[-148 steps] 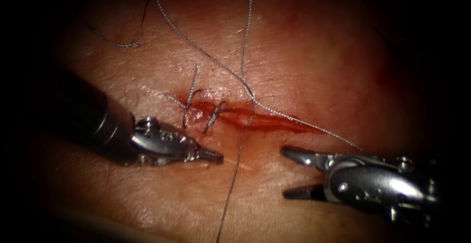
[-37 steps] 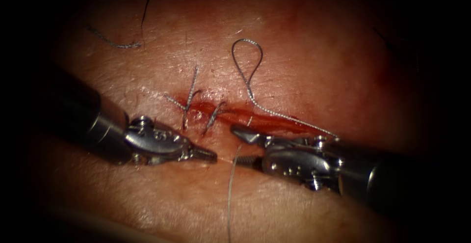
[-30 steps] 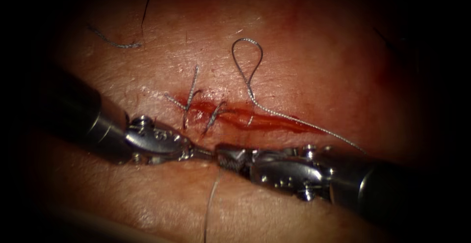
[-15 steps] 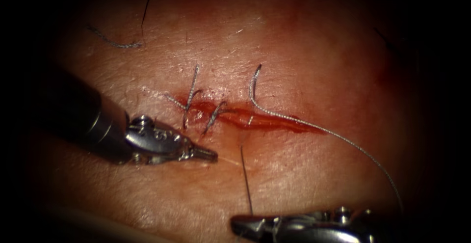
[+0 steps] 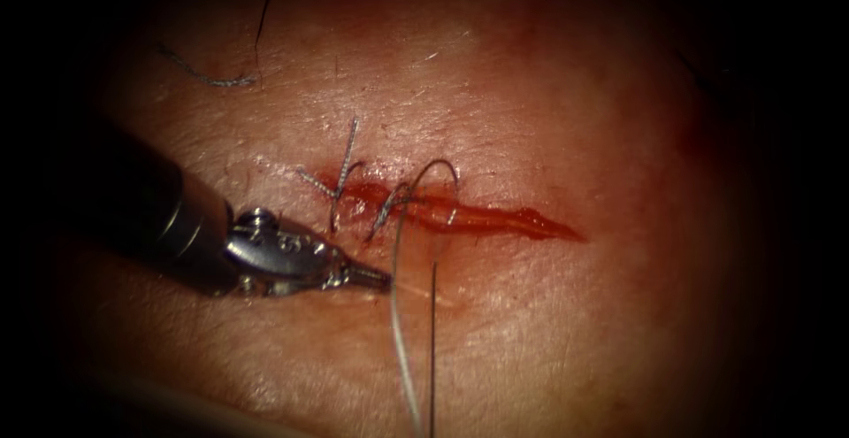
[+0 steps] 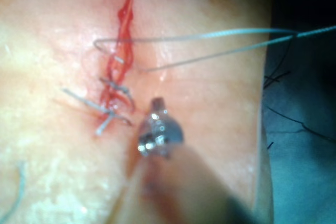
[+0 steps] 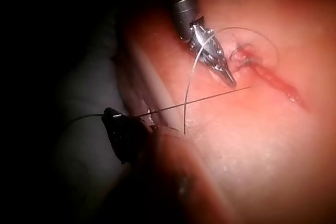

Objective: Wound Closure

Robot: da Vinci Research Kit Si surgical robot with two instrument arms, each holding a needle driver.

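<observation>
The cut (image 5: pixel 495 219) runs across the tissue (image 5: pixel 548 102) with red fluid in it. My left tool (image 5: pixel 382 277) lies just below the cut's left end, its jaws together with nothing plain between them. A small arc of thread (image 5: pixel 435 164) bridges the cut, and two strands (image 5: pixel 402 358) run from there down past the lower edge. In the right wrist view my right tool (image 7: pixel 113 116) is shut on the thread (image 7: pixel 194 100), which runs taut to the tissue beside the left tool (image 7: pixel 230 81). The left wrist view has both strands (image 6: pixel 210 35) leaving the cut (image 6: pixel 118 51).
Two earlier stitches with short cut ends (image 5: pixel 340 181) cross the cut's left end. A loose cut piece of thread (image 5: pixel 203 75) lies on the tissue at the upper left. Blue-grey drape (image 6: pixel 299 145) lies beyond the tissue's edge.
The right tool has drawn back down out of the endoscope view with the thread. The tall loop above the cut has shrunk to a small arc. The left tool has stayed put.
</observation>
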